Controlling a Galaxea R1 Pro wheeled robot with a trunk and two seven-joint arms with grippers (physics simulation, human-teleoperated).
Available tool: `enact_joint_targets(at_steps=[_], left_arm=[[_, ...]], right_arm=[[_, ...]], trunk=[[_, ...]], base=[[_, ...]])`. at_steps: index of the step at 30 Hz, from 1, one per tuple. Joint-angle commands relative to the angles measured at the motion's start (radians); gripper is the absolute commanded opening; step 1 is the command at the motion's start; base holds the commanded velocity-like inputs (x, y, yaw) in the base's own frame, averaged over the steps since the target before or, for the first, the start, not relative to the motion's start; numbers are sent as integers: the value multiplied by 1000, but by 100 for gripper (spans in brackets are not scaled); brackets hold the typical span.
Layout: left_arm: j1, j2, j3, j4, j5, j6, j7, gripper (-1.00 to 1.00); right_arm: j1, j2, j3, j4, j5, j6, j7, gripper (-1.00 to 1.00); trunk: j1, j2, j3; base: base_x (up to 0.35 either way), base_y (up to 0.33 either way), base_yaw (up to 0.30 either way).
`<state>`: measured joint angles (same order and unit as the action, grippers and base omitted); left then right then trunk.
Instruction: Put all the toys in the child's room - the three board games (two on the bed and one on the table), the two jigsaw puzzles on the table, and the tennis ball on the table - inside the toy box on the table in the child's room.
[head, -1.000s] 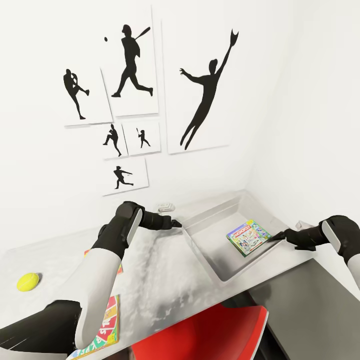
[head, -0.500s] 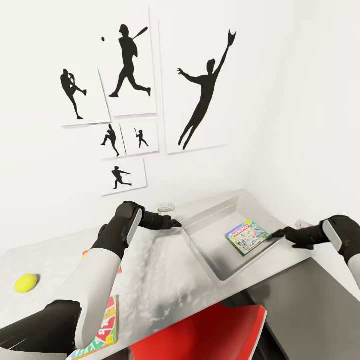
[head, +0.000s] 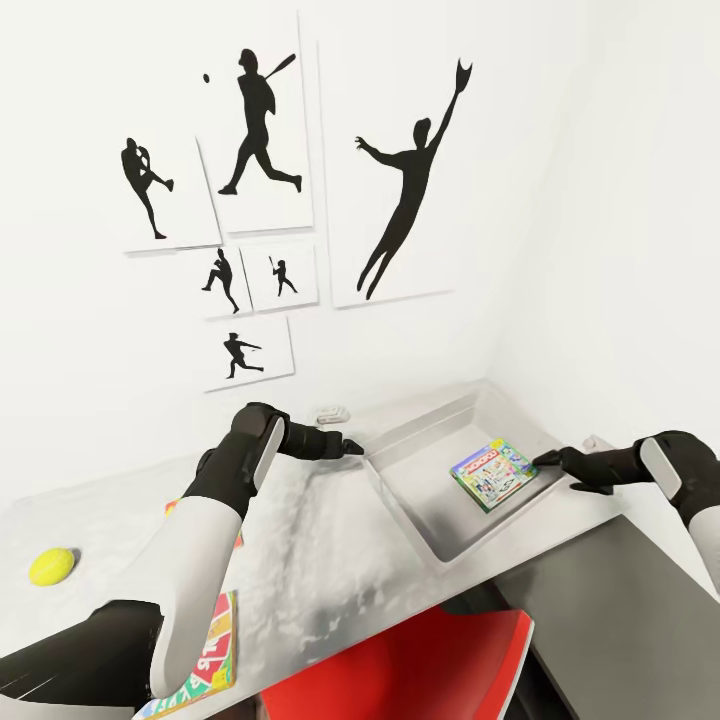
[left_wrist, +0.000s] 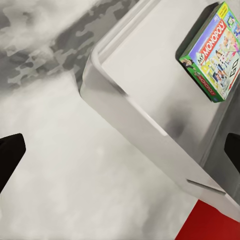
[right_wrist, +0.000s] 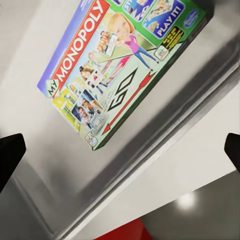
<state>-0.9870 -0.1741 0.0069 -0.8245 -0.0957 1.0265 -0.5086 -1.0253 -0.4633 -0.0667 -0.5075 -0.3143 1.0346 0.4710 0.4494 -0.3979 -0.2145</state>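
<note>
Fingers of the right gripper (head: 540, 459) spread empty over the Monopoly box (head: 492, 473) lying in the toy box (head: 420, 520).

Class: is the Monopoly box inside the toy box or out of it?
Inside. The Monopoly box lies flat on the toy box floor, within its walls.

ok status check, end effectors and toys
Both end effectors open, empty: left, right. Green Monopoly game box flat inside light grey plastic toy box. Yellow-green tennis ball on table.
</note>
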Motion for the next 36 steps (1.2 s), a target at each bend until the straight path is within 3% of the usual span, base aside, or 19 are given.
enact_joint_targets(at_steps=[1,28,36], left_arm=[[-1,0,1,-1,-10,3,-8,100],[-1,0,1,-1,-10,3,-8,100],[-1,0,1,-1,-10,3,-8,100]], right_arm=[[-1,1,-5,0,10,4,9,100],[-1,2,-5,0,9,3,9,100],[-1,2,-4,0,9,2,8,100]], trunk=[[1,-2,-2],[1,-2,-2],[1,-2,-2]], base=[[0,0,0],[0,0,-1],[0,0,-153]])
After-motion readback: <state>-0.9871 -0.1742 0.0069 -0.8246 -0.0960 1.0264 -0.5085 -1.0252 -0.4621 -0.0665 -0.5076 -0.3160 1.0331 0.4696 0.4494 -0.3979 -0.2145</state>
